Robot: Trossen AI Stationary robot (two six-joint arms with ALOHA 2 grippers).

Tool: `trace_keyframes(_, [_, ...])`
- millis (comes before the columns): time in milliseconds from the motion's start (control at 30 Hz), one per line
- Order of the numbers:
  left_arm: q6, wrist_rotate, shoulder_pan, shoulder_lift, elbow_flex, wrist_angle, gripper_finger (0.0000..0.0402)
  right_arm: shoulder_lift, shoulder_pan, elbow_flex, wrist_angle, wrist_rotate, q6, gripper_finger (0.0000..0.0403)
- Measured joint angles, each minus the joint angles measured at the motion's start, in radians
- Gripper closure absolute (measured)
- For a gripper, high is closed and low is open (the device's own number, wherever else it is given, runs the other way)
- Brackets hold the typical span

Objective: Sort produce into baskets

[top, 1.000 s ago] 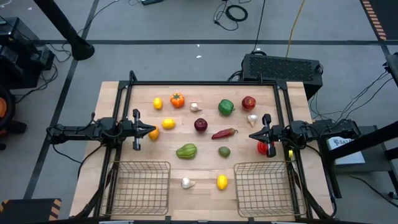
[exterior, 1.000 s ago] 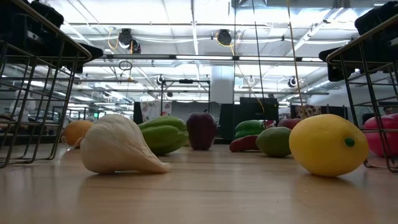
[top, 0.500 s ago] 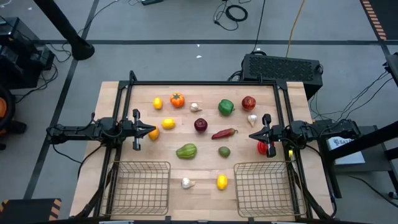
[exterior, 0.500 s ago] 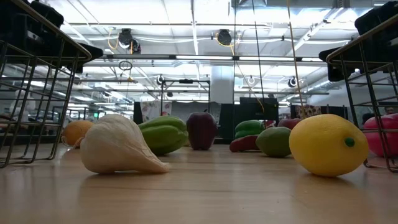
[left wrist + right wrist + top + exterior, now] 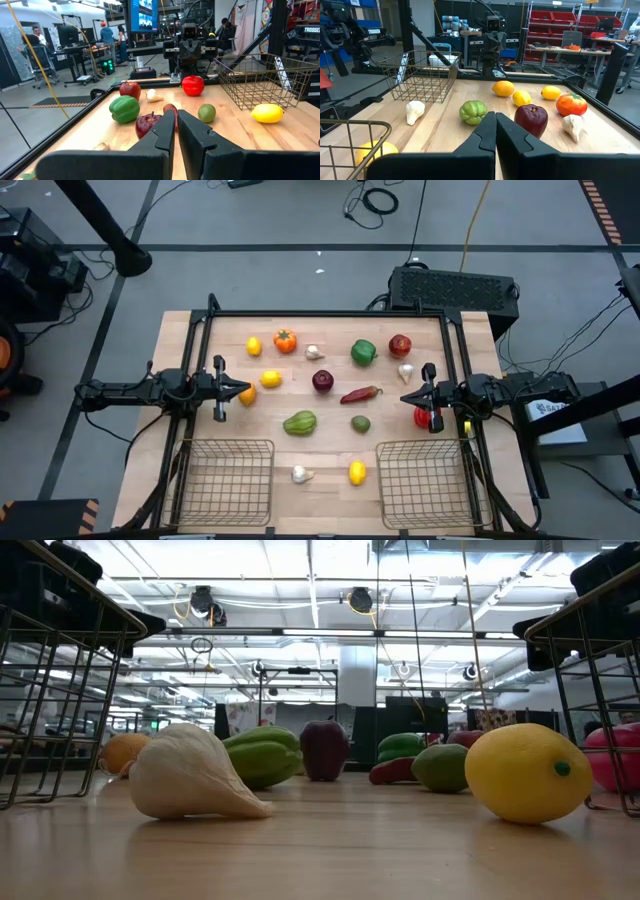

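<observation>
Both wire baskets (image 5: 226,482) (image 5: 421,484) held nothing; a garlic bulb (image 5: 299,474) and a lemon (image 5: 356,472) lay between them, the other produce beyond. My left gripper (image 5: 220,389) and right gripper (image 5: 428,397) were pinched shut, empty, near the table's (image 5: 330,505) side edges. Only the left wrist view showed people beyond the baskets.

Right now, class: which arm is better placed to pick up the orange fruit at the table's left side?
The left arm. Its gripper, fingers shut, sits right beside the orange fruit; the right gripper waits across the table near a red piece.
</observation>
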Motion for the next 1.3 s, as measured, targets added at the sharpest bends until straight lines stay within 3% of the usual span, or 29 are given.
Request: trace_keyframes(1300, [0.025,-0.001,0.0,0.0,0.0,0.01,0.0372,0.0,0.0,0.0,0.0,0.0,0.0,0.0403])
